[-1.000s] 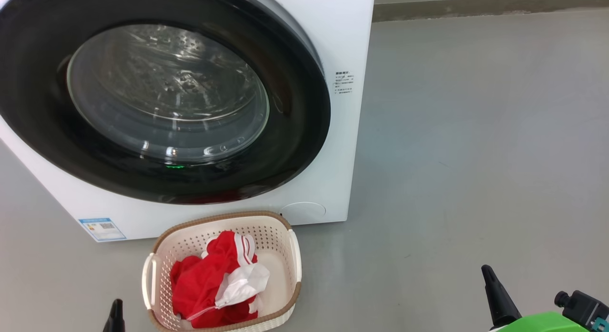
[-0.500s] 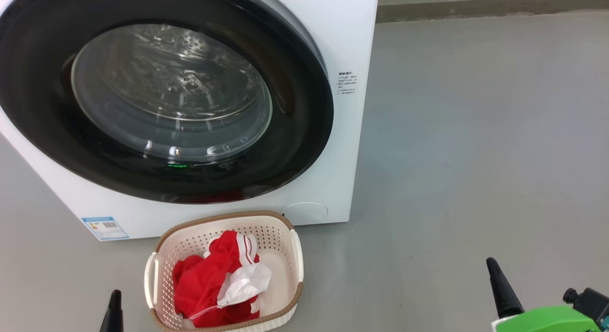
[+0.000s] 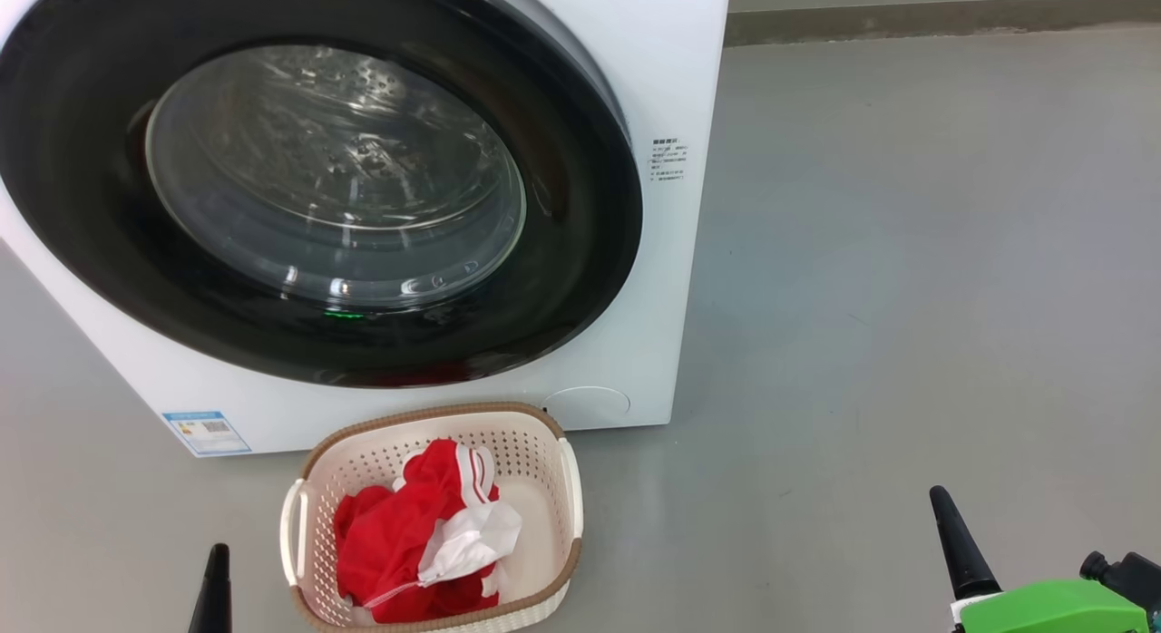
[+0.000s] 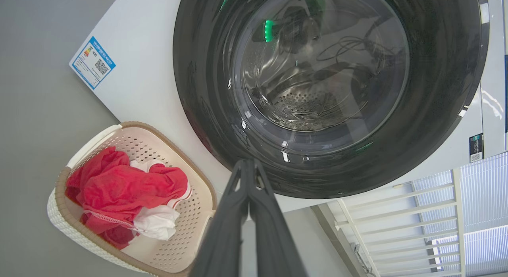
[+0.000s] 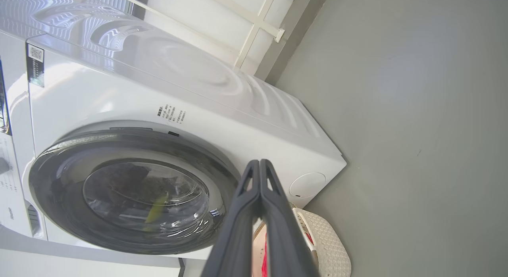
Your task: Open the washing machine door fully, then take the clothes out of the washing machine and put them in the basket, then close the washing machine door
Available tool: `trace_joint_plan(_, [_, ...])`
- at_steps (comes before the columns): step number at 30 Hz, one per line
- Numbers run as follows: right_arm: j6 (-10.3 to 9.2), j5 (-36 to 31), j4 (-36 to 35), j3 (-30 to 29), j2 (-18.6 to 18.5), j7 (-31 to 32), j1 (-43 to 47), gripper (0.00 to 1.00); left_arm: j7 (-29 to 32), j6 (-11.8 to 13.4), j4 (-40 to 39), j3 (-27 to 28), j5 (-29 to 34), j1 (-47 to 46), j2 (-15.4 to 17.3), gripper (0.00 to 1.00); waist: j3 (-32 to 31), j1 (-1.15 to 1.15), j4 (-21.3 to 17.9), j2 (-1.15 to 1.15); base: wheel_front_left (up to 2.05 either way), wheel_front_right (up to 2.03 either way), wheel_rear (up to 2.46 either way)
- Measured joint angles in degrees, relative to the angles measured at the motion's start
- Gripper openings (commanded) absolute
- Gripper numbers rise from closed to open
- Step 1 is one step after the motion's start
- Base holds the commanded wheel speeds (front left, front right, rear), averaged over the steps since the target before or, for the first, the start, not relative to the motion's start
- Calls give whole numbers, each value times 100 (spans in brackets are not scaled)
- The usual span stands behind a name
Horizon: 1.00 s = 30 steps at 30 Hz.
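**On the grey floor in front of the washer: clothes in the basket, door against the machine, both grippers clenched on nothing**

At the foot of the washing machine, the basket stands on the grey floor. Its far brown rim lies just in front of the white front panel, below the lower edge of the washing machine door. The clothes lie inside the basket, a crumpled red heap with a white panel on top and a white-striped edge turned up toward the machine. They fill the basket's left and middle, and bare cream bottom shows at its right.

The door's glossy black rim sits against the machine's front and looks closed. No gap shows between rim and panel in the right wrist view. Through the bulging glass window the perforated steel drum can be seen. A small blue label sits at the machine's lower left corner, and a round cover at its lower right, just beyond the basket.

The left gripper shows at the bottom edge of the head view, left of the basket and apart from it. In its wrist view the two dark fingers press flat together with nothing between them. The right gripper rises at the lower right, well apart from the basket and the machine, above a green part of the arm. Its fingers are likewise pressed tight together and empty.
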Motion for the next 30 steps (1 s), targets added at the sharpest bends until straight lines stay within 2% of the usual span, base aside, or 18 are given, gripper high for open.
trace_joint_plan(30, [-2,1618,-119,-318,131,506,-137,0,495,0,29,187,-1551,-351,-137,0,-30,0,101,0,0,0,0])
